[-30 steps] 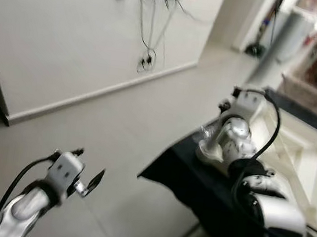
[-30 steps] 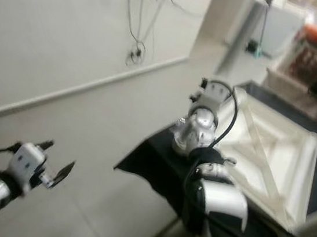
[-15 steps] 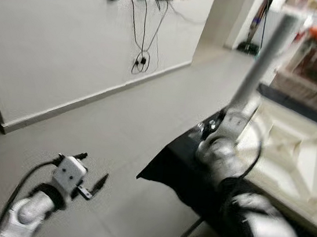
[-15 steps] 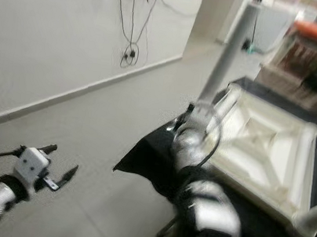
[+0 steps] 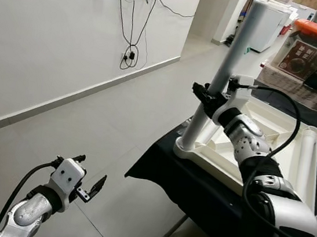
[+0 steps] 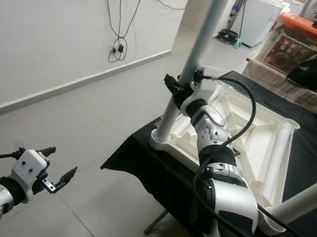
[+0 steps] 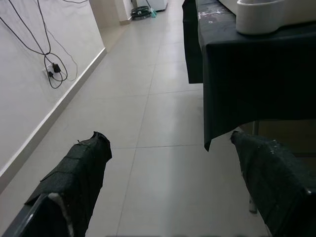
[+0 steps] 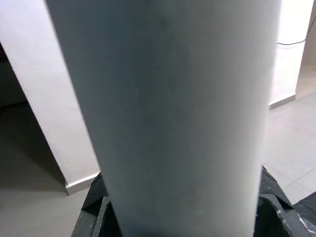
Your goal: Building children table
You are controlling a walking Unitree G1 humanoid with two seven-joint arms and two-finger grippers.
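White table leg [image 5: 225,75] is standing nearly upright, its foot seated in the near corner socket of the upturned white tabletop [image 5: 272,142] on the black-draped stand [image 6: 158,165]. Right gripper [image 5: 205,95] is reaching across from the robot's side and clamping the leg's lower half, fingers closed on either side of it. Left gripper [image 6: 52,169] is hanging low over the floor, well apart from the table, fingers spread and holding nothing.
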